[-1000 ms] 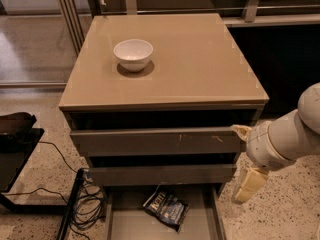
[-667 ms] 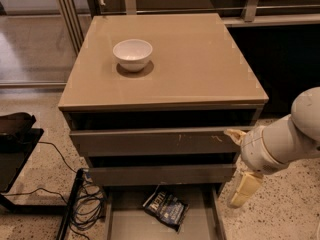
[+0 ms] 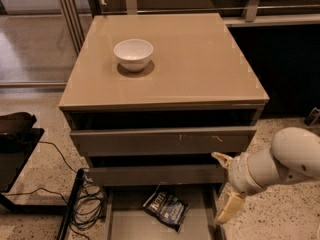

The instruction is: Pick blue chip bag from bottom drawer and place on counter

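My claw [image 3: 226,185] hangs spread wide, empty, one finger by the middle drawer [image 3: 150,175], the other just right of the open bottom drawer [image 3: 125,224]. The bag [image 3: 166,209] lies inside it, left of my claw. A bowl [image 3: 133,54] sits on the counter [image 3: 200,59].

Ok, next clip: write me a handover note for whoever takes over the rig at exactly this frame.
Gripper: fingers apart, holding nothing, low at the cabinet's front right, beside the right side of the bottom drawer.
Blue chip bag: lying inside the bottom drawer, which is pulled out; not touched by the gripper.
Counter: a white bowl sits on its back-left part; no bag there.
Done: drawer open.
Left: reach in, grasp the bag, lift it out, set it on the counter.
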{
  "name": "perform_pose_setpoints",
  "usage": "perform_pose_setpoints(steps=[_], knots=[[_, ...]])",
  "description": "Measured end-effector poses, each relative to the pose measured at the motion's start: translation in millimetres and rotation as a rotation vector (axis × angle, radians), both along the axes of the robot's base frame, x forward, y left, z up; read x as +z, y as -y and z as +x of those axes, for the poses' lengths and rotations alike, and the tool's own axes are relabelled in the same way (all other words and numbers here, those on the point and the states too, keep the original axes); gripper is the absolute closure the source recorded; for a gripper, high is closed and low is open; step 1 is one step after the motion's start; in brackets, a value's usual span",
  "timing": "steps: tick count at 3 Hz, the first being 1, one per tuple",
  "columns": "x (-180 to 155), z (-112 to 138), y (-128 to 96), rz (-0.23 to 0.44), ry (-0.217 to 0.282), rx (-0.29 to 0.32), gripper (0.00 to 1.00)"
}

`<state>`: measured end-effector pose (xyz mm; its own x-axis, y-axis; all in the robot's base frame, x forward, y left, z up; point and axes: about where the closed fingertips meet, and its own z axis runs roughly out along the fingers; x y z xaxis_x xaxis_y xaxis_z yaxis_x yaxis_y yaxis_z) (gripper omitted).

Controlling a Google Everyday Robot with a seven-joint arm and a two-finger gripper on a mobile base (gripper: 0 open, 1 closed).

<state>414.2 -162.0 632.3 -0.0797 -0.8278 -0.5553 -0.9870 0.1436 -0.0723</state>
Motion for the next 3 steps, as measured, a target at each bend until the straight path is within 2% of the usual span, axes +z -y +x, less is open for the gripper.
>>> perform_pose_setpoints(steps=[1, 2, 3], knots=[[-50, -6, -5, 0.041, 0.003, 0.017, 0.0], [-96, -13, -5, 0.065, 0.004, 0.003, 0.0], [-144, 4, -4, 0.04, 0.013, -0.086, 0.0]])
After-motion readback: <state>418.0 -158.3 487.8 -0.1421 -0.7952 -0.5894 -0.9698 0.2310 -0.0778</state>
